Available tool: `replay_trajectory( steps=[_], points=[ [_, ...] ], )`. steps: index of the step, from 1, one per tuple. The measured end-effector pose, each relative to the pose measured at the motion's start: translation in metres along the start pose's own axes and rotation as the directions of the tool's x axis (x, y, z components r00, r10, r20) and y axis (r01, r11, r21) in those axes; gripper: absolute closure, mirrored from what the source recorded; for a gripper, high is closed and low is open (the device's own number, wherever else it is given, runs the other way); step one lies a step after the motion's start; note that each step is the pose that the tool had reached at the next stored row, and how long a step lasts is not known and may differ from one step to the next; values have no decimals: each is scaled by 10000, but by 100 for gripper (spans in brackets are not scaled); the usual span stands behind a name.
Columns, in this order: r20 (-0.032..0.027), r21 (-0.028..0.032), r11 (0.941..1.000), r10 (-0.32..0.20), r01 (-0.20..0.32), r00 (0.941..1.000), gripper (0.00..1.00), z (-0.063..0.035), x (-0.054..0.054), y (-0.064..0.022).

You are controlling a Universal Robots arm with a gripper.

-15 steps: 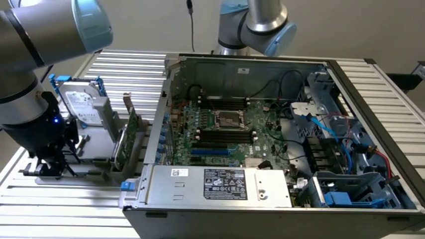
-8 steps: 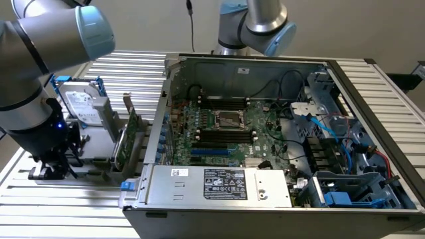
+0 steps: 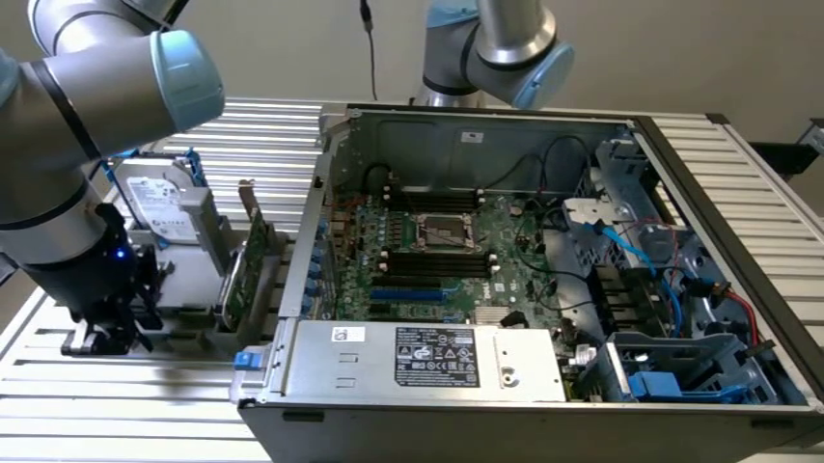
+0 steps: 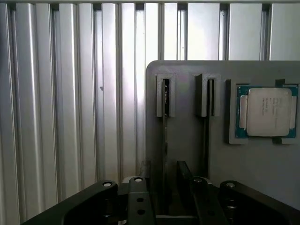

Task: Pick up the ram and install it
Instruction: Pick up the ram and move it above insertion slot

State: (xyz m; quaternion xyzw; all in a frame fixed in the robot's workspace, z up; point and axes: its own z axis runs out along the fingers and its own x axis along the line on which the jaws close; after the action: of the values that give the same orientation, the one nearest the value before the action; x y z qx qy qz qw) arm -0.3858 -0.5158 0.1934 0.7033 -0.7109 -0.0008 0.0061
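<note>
Ram (image 4: 165, 136) sits edge-on in the slot nearest the grey holder's (image 4: 253, 164) edge, tool (image 4: 171, 169) looks spread astride it, so centre up before squeezing.

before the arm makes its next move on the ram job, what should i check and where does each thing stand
1. Gripper open: ok, its fingers stand apart.
2. Gripper lined up on the gray holder: ok, the fingers straddle the slot farther from the cpu.
3. Ram in that slot: cannot tell, the slot reads as a thin dark line.
4. Ram gripped: not ok, the fingers are not closed on anything.
5. Black memory slots free: ok, they look empty.
6. Case open: ok, the motherboard is exposed.
</note>
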Motion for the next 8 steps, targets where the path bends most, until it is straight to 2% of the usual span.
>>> replay_trajectory(
  steps=[5, 6, 8],
  points=[
    [0, 0, 10000, -11, 11, 10000, 64, 14, 0, 1],
    [0, 0, 10000, -11, 11, 10000, 66, 14, 0, 1],
    [0, 0, 10000, -11, 11, 10000, 78, 15, -1, 1]
  ],
)
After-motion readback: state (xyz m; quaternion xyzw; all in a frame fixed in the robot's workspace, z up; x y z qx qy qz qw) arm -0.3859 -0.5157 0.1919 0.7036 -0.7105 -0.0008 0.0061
